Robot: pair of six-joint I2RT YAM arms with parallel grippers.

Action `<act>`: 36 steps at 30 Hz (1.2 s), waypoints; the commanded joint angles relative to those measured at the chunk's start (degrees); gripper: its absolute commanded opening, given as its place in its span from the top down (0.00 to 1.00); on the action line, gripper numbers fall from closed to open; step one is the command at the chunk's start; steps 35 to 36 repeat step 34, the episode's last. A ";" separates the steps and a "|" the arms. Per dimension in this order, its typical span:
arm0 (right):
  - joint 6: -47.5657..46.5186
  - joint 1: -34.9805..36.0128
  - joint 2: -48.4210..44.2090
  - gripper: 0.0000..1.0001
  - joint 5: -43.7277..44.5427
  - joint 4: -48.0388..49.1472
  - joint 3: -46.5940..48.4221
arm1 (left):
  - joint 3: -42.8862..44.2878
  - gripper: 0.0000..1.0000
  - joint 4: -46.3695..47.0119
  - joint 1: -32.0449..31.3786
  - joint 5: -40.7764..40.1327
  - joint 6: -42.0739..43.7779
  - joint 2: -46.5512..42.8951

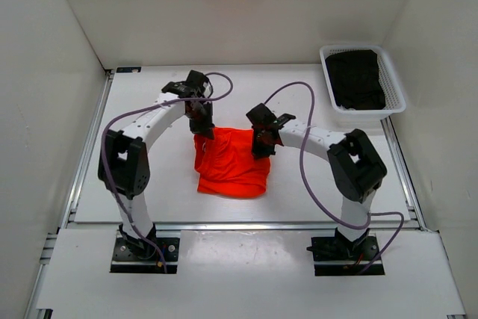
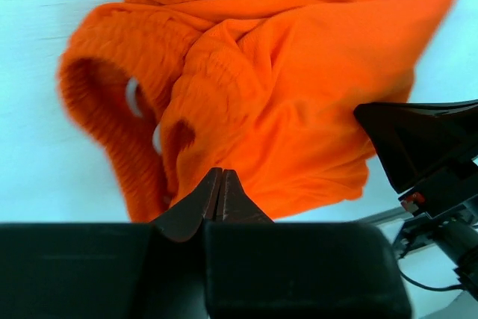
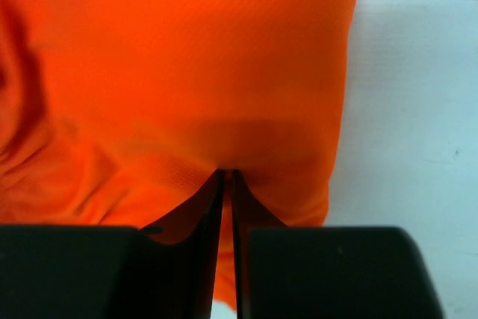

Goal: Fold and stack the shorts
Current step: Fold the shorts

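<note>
Since both arms reach to the upper edge of the shorts (image 1: 233, 166), which lie bunched on the white table (image 1: 149, 184) in the middle of the frame, you look set for a two-corner pick: one pinch per corner, so the cloth can be drawn flat or folded toward the bottom of the frame. The left gripper (image 1: 204, 128) sits at the upper-left corner with its jaws pressed fully together. In its wrist view the tips meet right at the fabric's edge, beside the ribbed waistband (image 2: 97, 110), but you cannot tell whether any cloth is caught between them. The right gripper (image 1: 261, 146), at the upper-right corner, is closed to a thin slit with orange fabric puckering at its tips, so it appears to have hold of the shorts. Well apart, in the upper right of the frame, a white basket (image 1: 396, 87) holds a dark garment (image 1: 357, 78). Mind the purple cables (image 1: 306, 177) looping beside each arm — and with the grippers this near each other, an inward fold could crowd them.
</note>
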 commanded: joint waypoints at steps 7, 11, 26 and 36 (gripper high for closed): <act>2.21 -0.43 5.49 0.90 4.78 -0.10 1.10 | -4.08 0.90 5.26 1.25 -0.13 2.82 8.57; 2.73 -0.43 5.49 0.90 6.29 -0.62 -0.04 | -5.58 0.90 5.98 1.78 1.01 3.35 9.28; -6.32 -1.05 -28.42 0.01 24.27 -15.73 4.71 | 8.48 0.00 -5.71 2.83 -0.31 8.01 -17.22; -2.64 -1.57 -45.81 0.01 28.88 -23.65 -6.00 | -5.83 0.00 -3.43 7.75 -7.33 2.39 -39.13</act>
